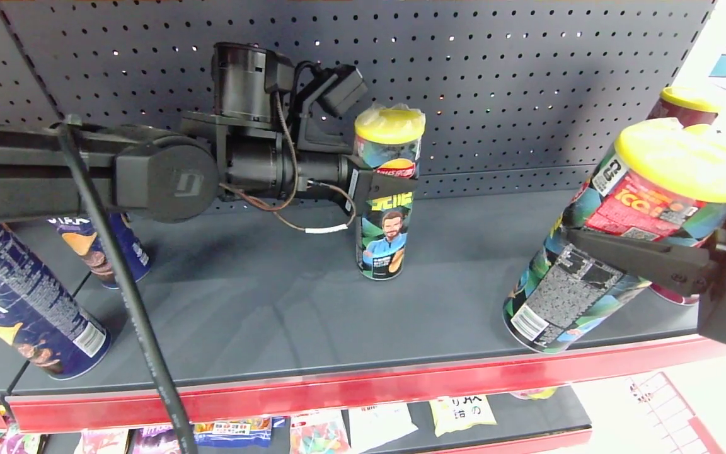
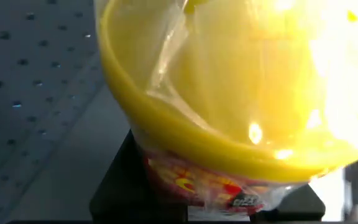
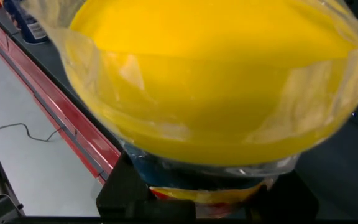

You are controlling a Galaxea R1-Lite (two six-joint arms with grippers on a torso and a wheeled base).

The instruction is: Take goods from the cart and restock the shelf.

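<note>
A chip can with a yellow lid [image 1: 389,189] stands upright mid-shelf, its base on or just above the grey shelf board [image 1: 262,315]. My left gripper [image 1: 388,184] reaches in from the left and is shut on its upper half. In the left wrist view the yellow lid [image 2: 229,93] sits close under the camera. A second yellow-lidded can [image 1: 615,233] hangs tilted over the shelf's front right, lid toward the right, with my right gripper [image 1: 596,243] shut around its middle. The right wrist view shows that lid [image 3: 210,68] above the red shelf edge [image 3: 55,106].
Two dark blue chip cans [image 1: 23,302] [image 1: 104,246] stand at the shelf's left. Red cans with yellow lids [image 1: 684,107] stand at the back right. A pegboard wall [image 1: 495,75] closes the back. A black cable [image 1: 130,296] crosses the left front. Snack bags [image 1: 375,425] lie on the shelf below.
</note>
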